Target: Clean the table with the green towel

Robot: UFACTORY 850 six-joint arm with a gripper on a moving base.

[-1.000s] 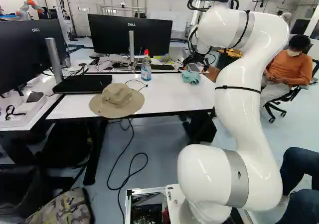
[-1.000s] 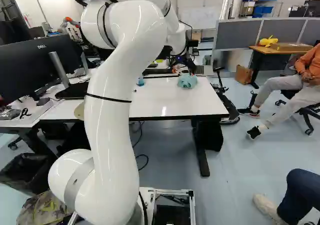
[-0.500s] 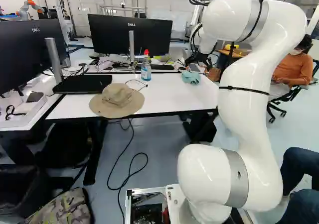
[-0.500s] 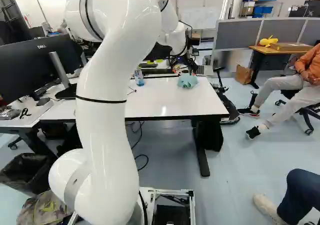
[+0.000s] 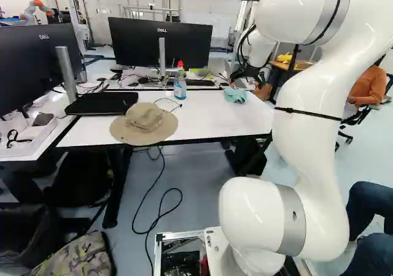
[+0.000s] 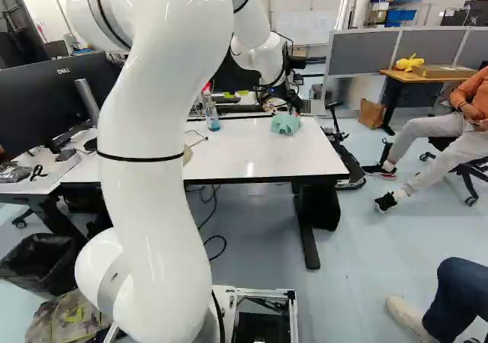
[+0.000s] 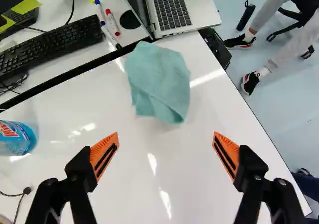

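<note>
Gripper [image 7: 166, 136] observed open, its fingers wide apart; green towel [image 7: 158, 82] lies bunched on the tabletop [image 7: 194, 184] ahead of it, near the laptop [image 7: 198, 10], and should handle as light, limp and hard to damage, best pinched across its folded middle.

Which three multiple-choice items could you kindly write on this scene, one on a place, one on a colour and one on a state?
1. Where does the green towel lie?
A. On the floor
B. On the table, ahead of the gripper
C. On the laptop

2. What colour is the hat?
A. Tan
B. Red
C. Black

3. How does the gripper stand?
A. Shut on the towel
B. Shut, holding nothing
C. Open

Right letters:
1: B, the wrist view shows the towel on the tabletop beyond the fingers.
2: A, the left base view shows its tan crown and brim.
3: C, the wrist view shows the two fingers wide apart.
</note>
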